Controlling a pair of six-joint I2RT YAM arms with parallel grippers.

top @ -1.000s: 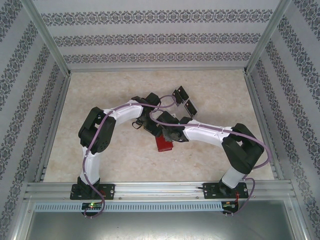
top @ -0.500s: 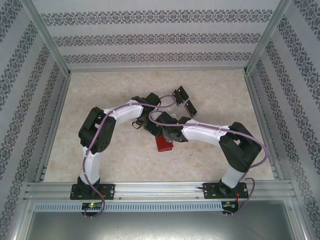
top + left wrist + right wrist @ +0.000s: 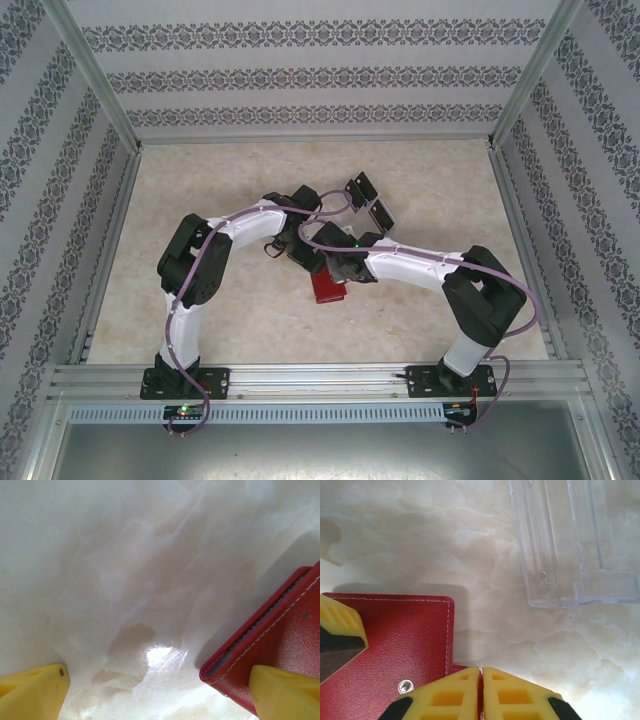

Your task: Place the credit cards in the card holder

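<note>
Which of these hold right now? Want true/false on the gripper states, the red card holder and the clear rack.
1. The left gripper is open. True.
2. The right gripper is wide open. False: its fingers are pressed together at the edge of the card holder.
3. The clear plastic rack rests on the card holder. False: bare table separates them.
4. The card holder is red with light stitching. True.

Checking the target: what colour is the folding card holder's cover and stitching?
The red leather-like folding card holder has white stitching; best in right wrist view.
</note>
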